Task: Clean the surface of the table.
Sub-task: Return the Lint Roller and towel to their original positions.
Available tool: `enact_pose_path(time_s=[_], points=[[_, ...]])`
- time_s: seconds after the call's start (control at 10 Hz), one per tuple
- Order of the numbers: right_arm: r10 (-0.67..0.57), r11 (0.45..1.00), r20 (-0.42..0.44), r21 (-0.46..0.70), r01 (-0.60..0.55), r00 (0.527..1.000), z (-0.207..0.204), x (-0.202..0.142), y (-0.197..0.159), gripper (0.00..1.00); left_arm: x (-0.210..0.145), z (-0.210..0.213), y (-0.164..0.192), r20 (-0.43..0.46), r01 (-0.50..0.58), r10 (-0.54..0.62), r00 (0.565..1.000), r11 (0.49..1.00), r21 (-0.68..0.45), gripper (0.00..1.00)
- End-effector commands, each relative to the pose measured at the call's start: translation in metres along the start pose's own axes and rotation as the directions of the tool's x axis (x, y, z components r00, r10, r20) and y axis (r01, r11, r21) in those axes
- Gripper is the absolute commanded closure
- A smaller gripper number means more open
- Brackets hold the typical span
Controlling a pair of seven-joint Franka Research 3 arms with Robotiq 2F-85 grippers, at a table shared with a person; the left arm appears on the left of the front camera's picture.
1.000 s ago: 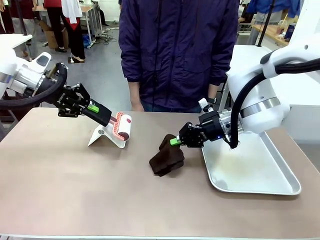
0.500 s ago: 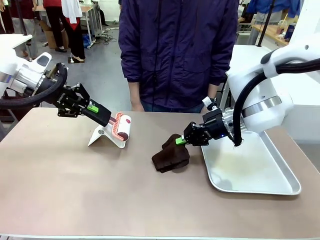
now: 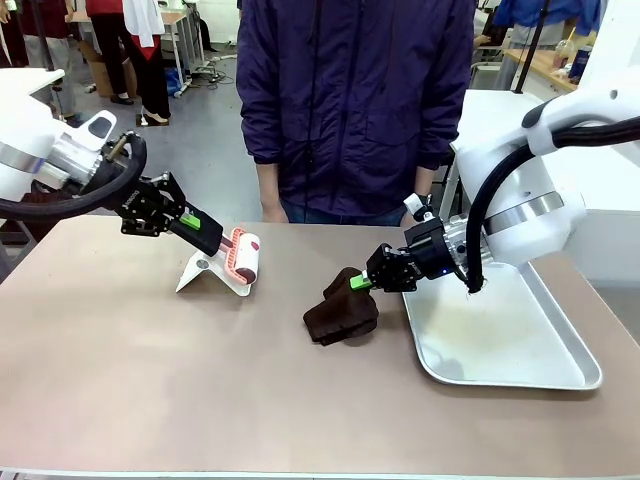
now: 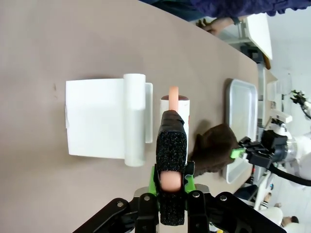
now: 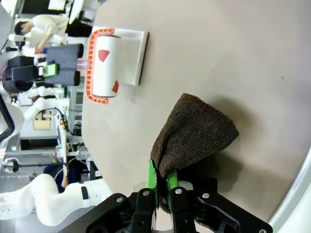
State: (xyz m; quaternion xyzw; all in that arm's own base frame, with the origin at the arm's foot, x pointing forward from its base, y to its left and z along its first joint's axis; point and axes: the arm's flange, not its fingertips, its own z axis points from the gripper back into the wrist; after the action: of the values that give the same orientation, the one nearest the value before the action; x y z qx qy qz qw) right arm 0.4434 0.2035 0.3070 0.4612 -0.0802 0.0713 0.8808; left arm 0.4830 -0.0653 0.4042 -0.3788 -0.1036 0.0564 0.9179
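The brownish-taupe tabletop [image 3: 150, 380] is spread beneath both pincers and is seen as the ground under everything in the wrist views [image 4: 97, 39] [image 5: 218, 48]. A person in a dark purple jacket [image 3: 355, 100] is stood at its far edge, beyond the two pincers. A silver metal tray [image 3: 520, 350] is laid on the tabletop just to the outer side of the right pincer, under the right arm's wrist; in the left wrist view its rim [image 4: 241, 121] is seen past the cloth.

A dark brown cloth [image 3: 342, 315] is pinched at its upper corner by the right pincer [image 3: 358, 283], whose green pads are pressed together on it; the rest of the cloth is draped down from the pincer onto the tabletop. In the right wrist view the cloth [image 5: 194, 131] is fanned out ahead of the pincer [image 5: 162, 182] and appears to be touching the surface.

A white folded stand [image 3: 205, 272] is set on the tabletop just below the left pincer [image 3: 205, 232]; in the left wrist view [image 4: 104, 119] it lies beside and ahead of the fingers. The left pincer [image 4: 171, 182] is clamped on the pink handle of a lint roller [image 3: 243, 254], whose white roll [image 5: 104, 68] with orange-red guard is held out beyond the fingertips, above the stand.
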Motion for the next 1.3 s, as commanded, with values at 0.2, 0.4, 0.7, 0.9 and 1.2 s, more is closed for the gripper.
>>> enact_pose_path(time_s=[0.2, 0.4, 0.7, 0.9, 1.2], points=[[-0.011, 1.0, 0.013, 0.019, 0.01, 1.0, -0.001, 0.0, 0.003, 0.9, 0.019, -0.017, -0.012, -0.01, -0.03, 0.031, 0.999, 0.994, 0.108, 0.78], [-0.011, 1.0, 0.013, 0.019, 0.01, 1.0, -0.001, 0.0, 0.003, 0.9, 0.024, -0.022, -0.014, -0.008, -0.032, 0.033, 0.999, 0.99, 0.135, 0.78], [-0.011, 1.0, 0.013, 0.019, 0.01, 1.0, -0.001, 0.0, 0.003, 0.9, 0.027, -0.029, -0.02, -0.023, -0.009, 0.013, 1.0, 0.986, 0.164, 0.78], [-0.011, 1.0, 0.013, 0.019, 0.01, 1.0, -0.001, 0.0, 0.003, 0.9, 0.027, -0.032, -0.019, -0.026, -0.004, 0.008, 1.0, 0.984, 0.18, 0.78], [0.0, 1.0, 0.0, 0.0, 0.0, 1.0, 0.0, 0.0, 0.0, 0.9, 0.028, -0.031, -0.017, -0.026, -0.003, 0.008, 1.0, 0.983, 0.184, 0.78]])
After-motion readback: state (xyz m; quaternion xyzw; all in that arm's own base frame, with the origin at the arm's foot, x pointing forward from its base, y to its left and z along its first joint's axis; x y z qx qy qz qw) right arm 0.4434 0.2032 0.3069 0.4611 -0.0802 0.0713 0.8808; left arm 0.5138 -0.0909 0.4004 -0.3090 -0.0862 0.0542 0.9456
